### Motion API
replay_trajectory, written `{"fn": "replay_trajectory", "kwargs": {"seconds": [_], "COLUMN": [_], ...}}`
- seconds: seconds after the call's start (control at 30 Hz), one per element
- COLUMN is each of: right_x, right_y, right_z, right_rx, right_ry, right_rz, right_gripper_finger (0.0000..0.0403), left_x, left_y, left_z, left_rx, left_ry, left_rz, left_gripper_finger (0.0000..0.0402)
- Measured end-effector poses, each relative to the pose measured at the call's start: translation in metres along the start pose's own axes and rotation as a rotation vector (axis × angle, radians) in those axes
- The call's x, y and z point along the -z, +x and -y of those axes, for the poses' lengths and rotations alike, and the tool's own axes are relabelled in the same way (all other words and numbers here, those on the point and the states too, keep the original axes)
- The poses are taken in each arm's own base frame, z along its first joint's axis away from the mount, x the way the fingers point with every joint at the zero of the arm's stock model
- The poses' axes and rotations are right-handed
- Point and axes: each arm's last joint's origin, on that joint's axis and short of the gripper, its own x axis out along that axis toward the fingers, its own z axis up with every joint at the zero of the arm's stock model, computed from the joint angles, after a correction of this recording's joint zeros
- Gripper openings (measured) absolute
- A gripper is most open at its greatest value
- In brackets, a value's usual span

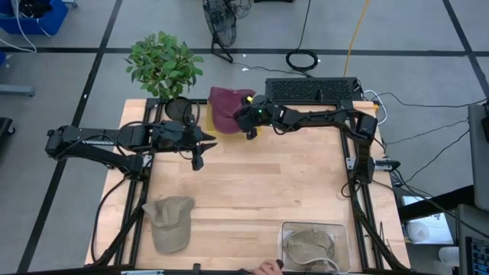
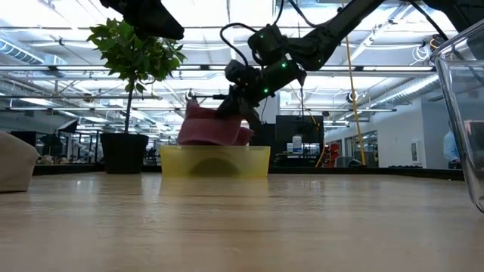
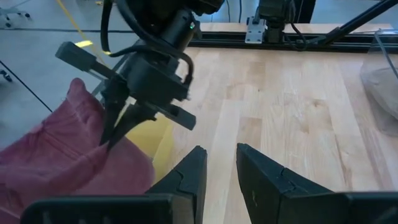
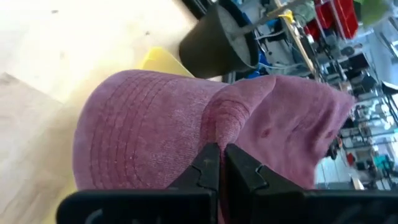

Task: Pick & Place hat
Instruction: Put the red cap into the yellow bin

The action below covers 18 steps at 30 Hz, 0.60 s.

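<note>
A maroon hat (image 1: 224, 105) is over a yellow bin (image 2: 215, 161) at the table's far middle, its lower edge at the bin's rim (image 2: 198, 148). My right gripper (image 1: 241, 120) comes in from the right and is shut on it. In the right wrist view the stitched brim (image 4: 134, 140) and the crumpled crown (image 4: 292, 124) fill the picture. My left gripper (image 3: 221, 168) waits just left of the bin, open, with nothing between its fingers. A beige hat (image 1: 170, 221) lies flat on the table at the near left. My right gripper pinches a raised fold of the maroon cloth (image 4: 219, 127) between its two fingers, where the brim meets the crown. The fingers (image 3: 117, 127) slant down at it from the table's right side. Whether the hat rests on the bin or hangs in the hold, I cannot tell.
A potted plant (image 1: 163, 67) stands at the far left corner, close to the left of the bin. A clear container (image 1: 315, 244) holding another beige hat stands at the near right edge. Bare wood lies across the table's middle. A keyboard (image 1: 312, 89) sits beyond the far edge.
</note>
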Motion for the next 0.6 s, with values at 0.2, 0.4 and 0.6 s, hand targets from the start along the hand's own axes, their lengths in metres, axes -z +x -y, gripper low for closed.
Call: {"fn": "replay_trajectory", "kwargs": {"seconds": [0.2,0.4,0.6], "right_x": [-0.0022,-0.0016,-0.0016], "right_y": [-0.0005,-0.0002,-0.0002], "right_z": [-0.0037,-0.0046,-0.0047], "right_rx": [-0.028,-0.033,-0.033], "right_ry": [0.012,0.079,0.107], "right_rz": [-0.009,-0.013,-0.014], "right_gripper_finger": [0.0004,0.0004,0.0004], "left_x": [0.0,0.0001,0.0026], "left_y": [0.0,0.0,0.0], "left_z": [0.0,0.0,0.0], "left_rx": [0.0,0.0,-0.001], "left_ry": [0.0,0.0,0.005], "left_rz": [0.0,-0.001,-0.026], "left_gripper_finger": [0.0093,0.0093,0.0093]}}
